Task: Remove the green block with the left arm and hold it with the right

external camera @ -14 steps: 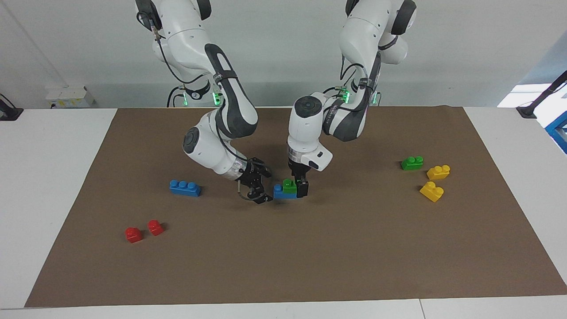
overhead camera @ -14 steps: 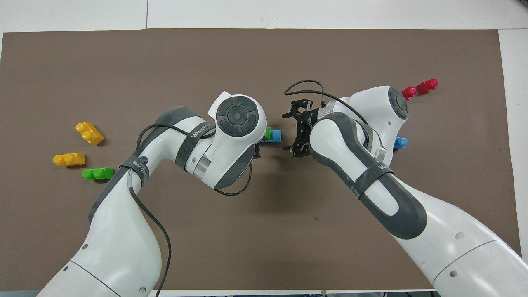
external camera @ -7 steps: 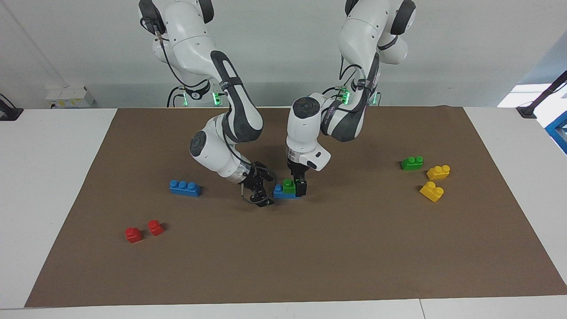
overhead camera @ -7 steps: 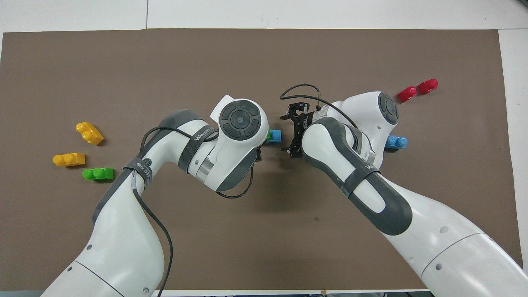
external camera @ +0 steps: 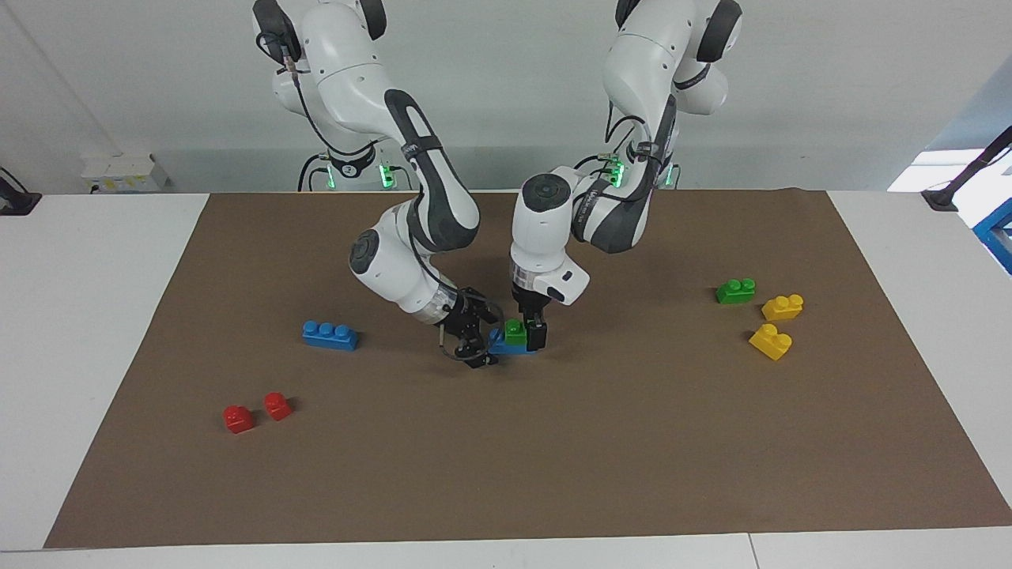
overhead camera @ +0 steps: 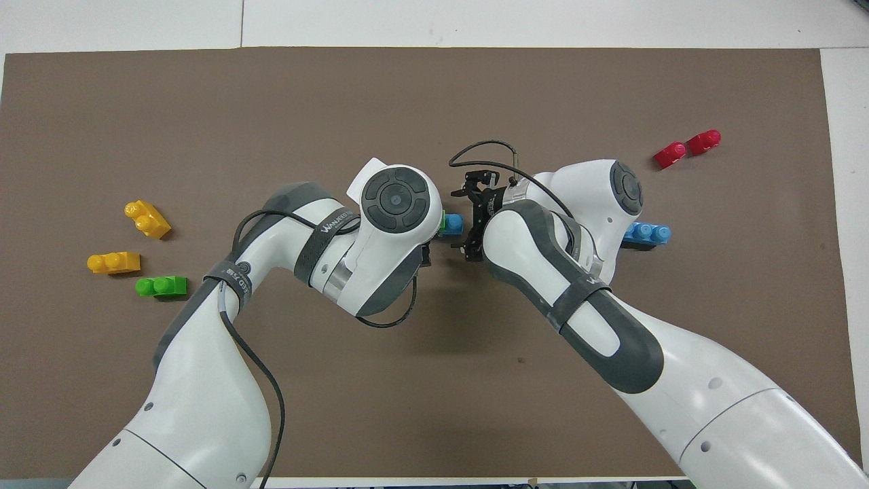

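- The green block (external camera: 516, 332) sits pressed onto a blue block (external camera: 500, 343) near the middle of the table, well apart from every edge.
- The left gripper (external camera: 531, 330) comes straight down on the green block, fingers wide open.
- The right gripper (external camera: 473, 341) lies low beside the blue block's free end, jaws spread, gripping nothing.
- To do this well, I judge the right should clamp the blue block firmly first; then the left pulls straight up, no twisting.

White table (external camera: 95, 316) (brown mat (external camera: 553, 458)), grey wall (external camera: 490, 79).
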Motion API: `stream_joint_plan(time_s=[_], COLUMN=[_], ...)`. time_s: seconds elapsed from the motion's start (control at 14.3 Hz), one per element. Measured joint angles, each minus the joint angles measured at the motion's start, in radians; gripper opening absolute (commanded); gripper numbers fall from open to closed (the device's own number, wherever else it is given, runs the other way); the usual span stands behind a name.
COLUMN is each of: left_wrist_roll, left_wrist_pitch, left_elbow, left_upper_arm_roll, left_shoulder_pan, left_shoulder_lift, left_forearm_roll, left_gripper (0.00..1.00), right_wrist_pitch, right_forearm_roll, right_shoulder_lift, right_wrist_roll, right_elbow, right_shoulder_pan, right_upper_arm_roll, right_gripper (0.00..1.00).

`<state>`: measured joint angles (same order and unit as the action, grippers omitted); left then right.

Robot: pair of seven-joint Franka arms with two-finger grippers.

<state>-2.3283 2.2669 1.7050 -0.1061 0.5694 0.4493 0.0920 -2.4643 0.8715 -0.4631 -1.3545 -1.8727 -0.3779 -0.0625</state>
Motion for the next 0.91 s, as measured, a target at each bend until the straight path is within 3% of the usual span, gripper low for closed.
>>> stream_joint_plan(time_s=[0.35, 0.49, 0.56, 0.7, 0.77, 0.91], left_wrist_roll=[0.000, 0.000, -0.002, -0.010, -0.011, -0.013], left_wrist_pitch=[0.001, 0.001, 0.001, 0.001, 0.001, 0.001], left_elbow=[0.002, 0.003, 0.003, 0.003, 0.003, 0.003], left_upper_arm_roll=[0.000, 0.000, 0.000, 0.000, 0.000, 0.000], left_shoulder_pan=[0.000, 0.000, 0.000, 0.000, 0.000, 0.000], left_shoulder_lift=[0.000, 0.000, 0.000, 0.000, 0.000, 0.000], left_forearm_roll=[0.000, 0.000, 0.000, 0.000, 0.000, 0.000], left_gripper=[1.00, 1.00, 1.00, 1.00, 1.00, 1.00], right_wrist_pitch=[-0.030, -0.032, -0.032, -0.032, -0.032, -0.032], right_forearm_roll=[0.000, 0.000, 0.000, 0.000, 0.000, 0.001], right_shoulder_lift=[-0.013, -0.017, -0.018, -0.018, -0.018, -0.018], right_wrist_roll=[0.000, 0.000, 0.001, 0.006, 0.008, 0.010], right_elbow=[-0.002, -0.003, -0.003, -0.003, -0.003, -0.003], right_shoulder_pan=[-0.010, -0.013, -0.013, -0.013, -0.012, -0.012], right_upper_arm_roll=[0.000, 0.000, 0.000, 0.001, 0.002, 0.003], right_gripper=[0.99, 0.74, 0.48, 0.25, 0.06, 0.00])
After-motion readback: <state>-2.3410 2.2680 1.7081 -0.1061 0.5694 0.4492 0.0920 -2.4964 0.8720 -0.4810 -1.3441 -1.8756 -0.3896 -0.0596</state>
